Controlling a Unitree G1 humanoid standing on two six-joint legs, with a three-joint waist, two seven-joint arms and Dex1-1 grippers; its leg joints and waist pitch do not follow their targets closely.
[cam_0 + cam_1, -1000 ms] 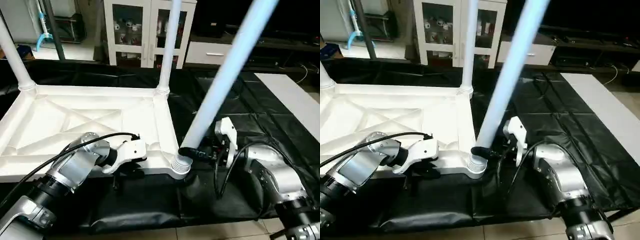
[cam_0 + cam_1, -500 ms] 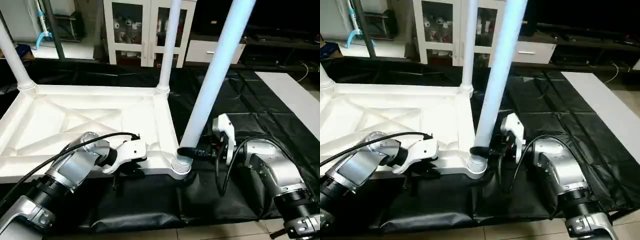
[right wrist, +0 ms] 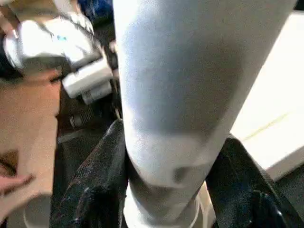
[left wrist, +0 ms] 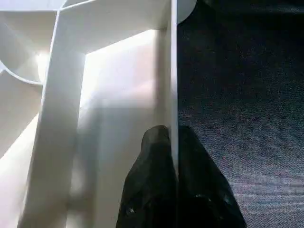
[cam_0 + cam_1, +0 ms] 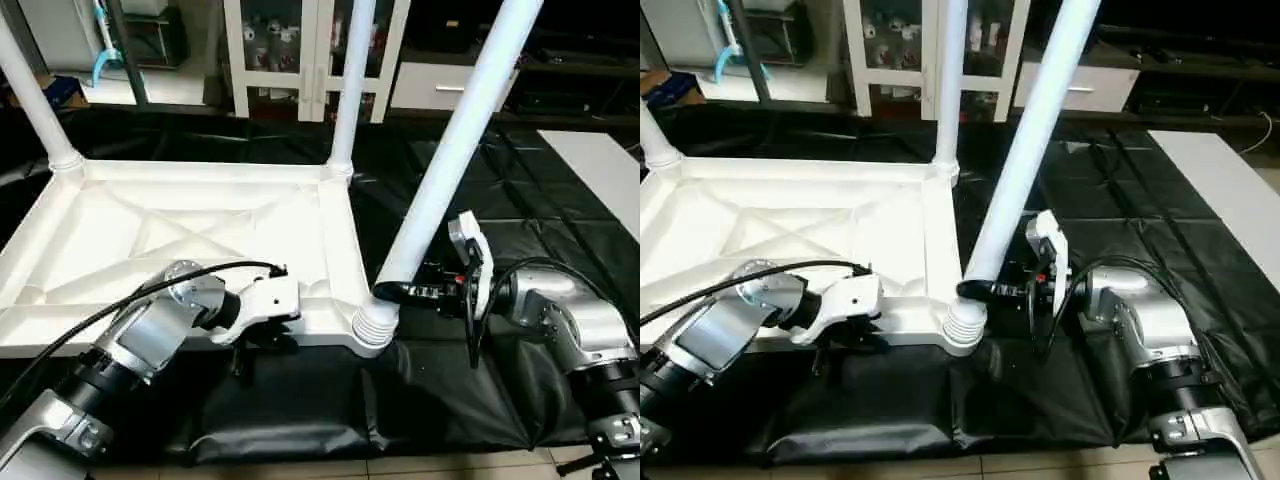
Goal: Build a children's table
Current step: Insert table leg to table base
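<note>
Right gripper clamps the stiff, slick leg low, near its socket; left gripper pinches the top's rim.

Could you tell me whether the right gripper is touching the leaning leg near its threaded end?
Touching: in the right wrist view, the right gripper has its black fingers pressed against both sides of the leg.

A black sheet is lying spread and creased across a work table, wrinkling along its near edge. Behind it a white cabinet with glass doors is standing, small items sitting on its shelves. A white drawer unit is sitting beside it, and a white board is resting flat off to the right.
</note>
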